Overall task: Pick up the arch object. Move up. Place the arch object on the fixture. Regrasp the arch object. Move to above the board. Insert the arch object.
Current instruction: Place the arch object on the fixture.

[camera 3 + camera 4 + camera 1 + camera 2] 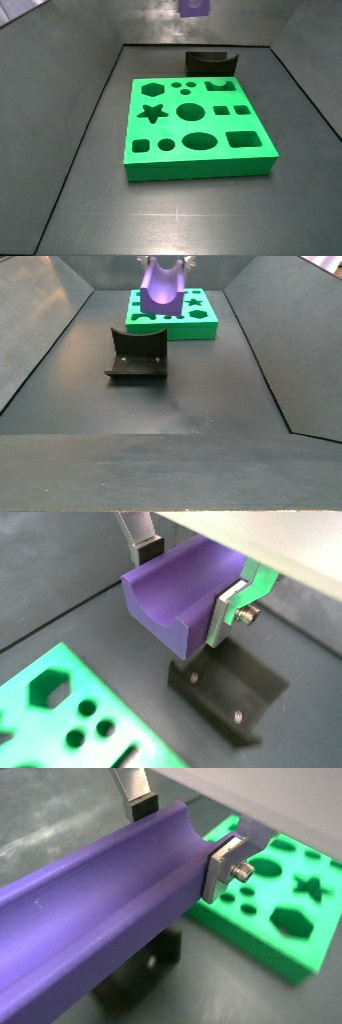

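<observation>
Currently gripper [187,580] clamps the purple grooved plastic arch object [174,597] high above the dark L-shaped fixture [138,356]; misaligned lowering risks missing its notch.

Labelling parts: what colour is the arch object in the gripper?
Purple. The arch object shows best in a wrist view, clamped in the gripper above the fixture.

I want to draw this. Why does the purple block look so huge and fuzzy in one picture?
In a wrist view the arch object, clamped in the gripper, sits close to the lens, so it looms large and soft-edged; in a side view it is tiny, cut off at the frame's top.
</observation>
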You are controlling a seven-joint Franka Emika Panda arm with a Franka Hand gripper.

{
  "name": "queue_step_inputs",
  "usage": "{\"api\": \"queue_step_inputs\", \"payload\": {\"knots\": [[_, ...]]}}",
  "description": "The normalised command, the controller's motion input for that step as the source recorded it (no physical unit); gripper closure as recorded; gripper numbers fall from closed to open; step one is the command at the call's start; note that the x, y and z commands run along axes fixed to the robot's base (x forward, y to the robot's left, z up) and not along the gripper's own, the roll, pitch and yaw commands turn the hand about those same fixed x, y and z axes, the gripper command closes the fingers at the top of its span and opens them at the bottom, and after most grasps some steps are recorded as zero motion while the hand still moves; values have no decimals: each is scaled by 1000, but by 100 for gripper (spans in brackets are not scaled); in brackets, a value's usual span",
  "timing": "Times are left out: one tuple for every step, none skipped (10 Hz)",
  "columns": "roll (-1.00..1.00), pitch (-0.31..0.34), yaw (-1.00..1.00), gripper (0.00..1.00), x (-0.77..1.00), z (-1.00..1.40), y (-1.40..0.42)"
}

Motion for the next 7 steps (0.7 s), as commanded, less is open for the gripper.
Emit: {"api": "queue_step_inputs", "payload": {"knots": [[-1000,119,3,100,873,29,-112],[-1000,132,-5,100,743,33,-38],[-1000,138,-12,100,636,25,-12],[-1000,144,-22,100,481,3,11],[-1000,147,-29,100,405,5,19],[-1000,155,-43,100,248,6,30],[-1000,161,-54,100,131,2,34]]}}
